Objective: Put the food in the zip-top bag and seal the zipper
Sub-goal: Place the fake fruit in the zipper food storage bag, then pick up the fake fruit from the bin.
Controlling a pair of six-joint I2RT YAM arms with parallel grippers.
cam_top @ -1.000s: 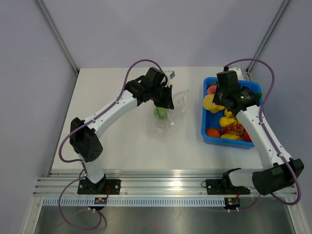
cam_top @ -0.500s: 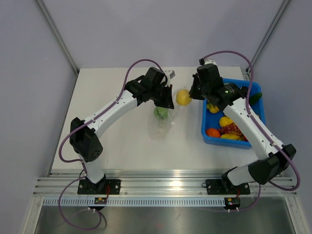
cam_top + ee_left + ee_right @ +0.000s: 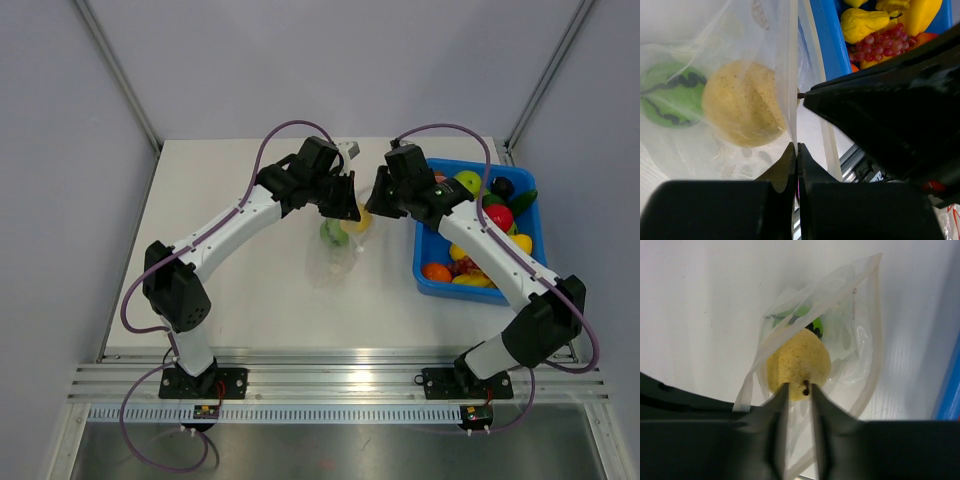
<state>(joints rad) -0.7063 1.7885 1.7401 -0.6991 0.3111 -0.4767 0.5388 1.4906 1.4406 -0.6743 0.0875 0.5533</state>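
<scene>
White links (image 3: 225,232), black joints (image 3: 178,297) — looping purple cables (image 3: 290,128), black bases (image 3: 205,383)

Clear bag (image 3: 860,355) w/ pale-yellow brown-speckled fruit (image 3: 742,102) & green black-striped melon (image 3: 672,92); bin (image 3: 827,40) blue, table (image 3: 240,290) white.

No legible txt, labels, brands or nos. in any view.

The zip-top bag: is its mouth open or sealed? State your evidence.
Open: in the right wrist view the zipper strips spread apart, and the yellow fruit sits between them, just released by the right gripper.
</scene>
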